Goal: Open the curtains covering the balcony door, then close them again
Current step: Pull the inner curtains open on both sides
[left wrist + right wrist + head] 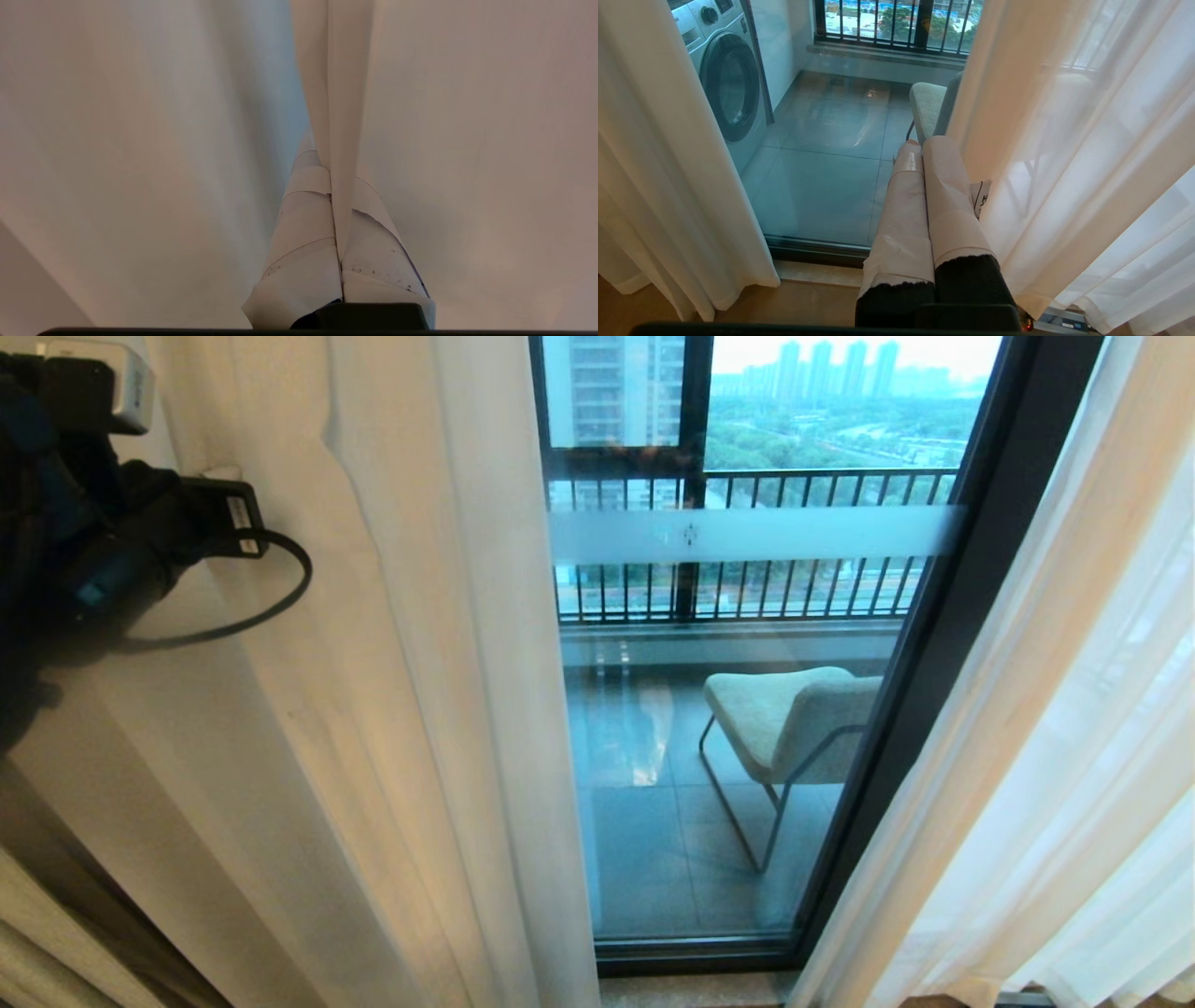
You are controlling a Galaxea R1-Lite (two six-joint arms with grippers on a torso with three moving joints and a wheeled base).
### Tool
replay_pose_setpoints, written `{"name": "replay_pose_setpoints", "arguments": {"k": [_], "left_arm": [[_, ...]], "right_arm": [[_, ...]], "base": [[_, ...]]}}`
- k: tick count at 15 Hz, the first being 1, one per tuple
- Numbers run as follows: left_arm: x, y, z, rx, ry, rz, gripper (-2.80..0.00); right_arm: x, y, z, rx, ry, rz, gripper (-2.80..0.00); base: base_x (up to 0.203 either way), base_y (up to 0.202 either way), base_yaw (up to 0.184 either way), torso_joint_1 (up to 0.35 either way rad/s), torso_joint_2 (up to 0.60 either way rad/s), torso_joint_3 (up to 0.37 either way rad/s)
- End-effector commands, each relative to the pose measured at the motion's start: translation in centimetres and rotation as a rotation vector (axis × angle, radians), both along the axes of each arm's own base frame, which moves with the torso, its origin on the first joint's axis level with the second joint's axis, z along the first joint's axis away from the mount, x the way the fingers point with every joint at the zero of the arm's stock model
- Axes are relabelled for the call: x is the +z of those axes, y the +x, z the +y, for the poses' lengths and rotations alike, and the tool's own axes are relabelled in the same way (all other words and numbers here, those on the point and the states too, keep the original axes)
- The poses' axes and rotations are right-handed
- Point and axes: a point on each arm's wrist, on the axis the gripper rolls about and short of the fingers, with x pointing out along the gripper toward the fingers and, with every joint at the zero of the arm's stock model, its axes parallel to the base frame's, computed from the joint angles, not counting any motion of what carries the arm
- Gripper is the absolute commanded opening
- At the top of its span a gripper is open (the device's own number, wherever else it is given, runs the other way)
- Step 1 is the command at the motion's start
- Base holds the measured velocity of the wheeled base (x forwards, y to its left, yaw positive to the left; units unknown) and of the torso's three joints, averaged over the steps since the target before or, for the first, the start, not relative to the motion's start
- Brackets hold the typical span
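**Left gripper pinching the curtain edge, glass uncovered in the middle**

Close against my left wrist camera, the left gripper (337,196) has its two paper-wrapped fingers (303,233) pressed together on a fold of pale curtain cloth, which rises from between them toward the top centre of that frame; fabric fills the rest of the view. In the head view I see the same arm as a dark mass at the upper left (84,523), with a black cable looping off it, pushed up against the left curtain (401,691).

From the head camera, the curtains stand parted. The left curtain takes the left half of the frame, and the right curtain (1055,756), thin enough to let light through, hangs along the right edge. Between them the balcony door (943,644) shows in the centre, with its dark frame slanting down on the right and a frosted band (747,534) crossing the glass in the upper middle. Through the glass I can see a pale chair (794,719) on grey tiles, black railing bars and a city skyline at the top.

Lower centre of the right wrist view, the right gripper (927,154) has its wrapped fingers closed side by side with nothing between them, just beside the right curtain. A washing machine (724,79) sits at the upper left of that frame, beyond the glass.
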Motion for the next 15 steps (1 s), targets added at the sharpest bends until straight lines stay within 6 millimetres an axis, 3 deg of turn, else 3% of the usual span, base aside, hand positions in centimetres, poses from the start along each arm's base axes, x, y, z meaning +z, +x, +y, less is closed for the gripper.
{"name": "replay_pose_setpoints", "arguments": {"k": [1, 8, 15], "left_arm": [[-0.32, -0.24, 0.03, 0.002, 0.001, 0.009, -2.80], [-0.19, -0.46, 0.05, -0.002, 0.000, 0.004, -2.80], [-0.09, -0.58, -0.66, -0.061, 0.006, 0.001, -2.80]], "right_arm": [[0.00, 0.01, 0.00, -0.001, -0.001, 0.001, -2.80], [0.00, 0.01, 0.00, 0.002, -0.001, 0.001, -2.80], [0.00, 0.01, 0.00, 0.001, -0.001, 0.001, -2.80]], "base": [[0.000, 0.189, -0.003, 0.000, 0.01, 0.002], [0.000, 0.163, -0.001, 0.004, 0.00, 0.002], [0.000, 0.000, 0.000, 0.000, 0.00, 0.000]]}}
